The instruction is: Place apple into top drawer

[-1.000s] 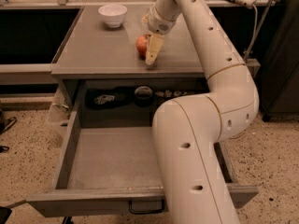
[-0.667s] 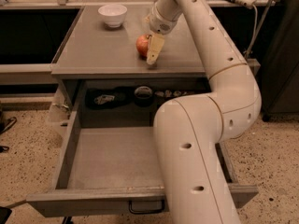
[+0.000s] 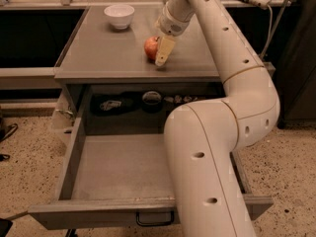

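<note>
Hand [image 3: 162, 54] was pictured beside apple [image 3: 150, 47] on desk [image 3: 98, 53], grip not yet closed; apple risked being knocked away w/ off-centre grasp.

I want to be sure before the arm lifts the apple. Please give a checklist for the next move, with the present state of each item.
1. Top drawer pulled open: ok.
2. Drawer bottom bare in front where the arm does not hide it: ok.
3. Apple resting on the cabinet top: ok.
4. Gripper down at the apple: ok.
5. Grasp on the apple secure: not yet.
6. White bowl apart from the apple: ok.
</note>
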You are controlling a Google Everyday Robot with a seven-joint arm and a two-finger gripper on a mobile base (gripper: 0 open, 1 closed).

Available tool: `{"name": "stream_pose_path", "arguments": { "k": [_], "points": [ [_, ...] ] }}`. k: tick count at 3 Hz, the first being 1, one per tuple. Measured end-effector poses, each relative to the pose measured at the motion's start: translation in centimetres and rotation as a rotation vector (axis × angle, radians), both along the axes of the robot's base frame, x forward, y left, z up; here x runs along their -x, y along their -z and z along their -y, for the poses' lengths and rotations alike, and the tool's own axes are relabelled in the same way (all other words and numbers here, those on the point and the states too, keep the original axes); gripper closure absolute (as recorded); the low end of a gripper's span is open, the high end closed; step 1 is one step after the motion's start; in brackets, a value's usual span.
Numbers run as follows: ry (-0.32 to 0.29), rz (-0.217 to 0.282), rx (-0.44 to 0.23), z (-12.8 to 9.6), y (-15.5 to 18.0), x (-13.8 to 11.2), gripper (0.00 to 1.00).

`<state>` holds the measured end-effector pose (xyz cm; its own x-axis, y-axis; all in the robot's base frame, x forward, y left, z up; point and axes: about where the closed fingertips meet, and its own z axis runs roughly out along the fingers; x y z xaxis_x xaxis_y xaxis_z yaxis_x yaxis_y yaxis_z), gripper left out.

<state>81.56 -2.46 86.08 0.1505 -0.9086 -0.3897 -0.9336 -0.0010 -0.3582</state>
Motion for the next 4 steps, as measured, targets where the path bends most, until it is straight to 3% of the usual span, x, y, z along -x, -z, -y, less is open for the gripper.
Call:
{"name": "stream_pose_path", "arguments": {
  "k": [3,4],
  "points": [
    [0.0,0.0,0.0,0.0,0.0,0.0,0.88],
    [-0.005,0.039,-0.018,0.6,-1.2,0.0,1.0]
  ]
}}
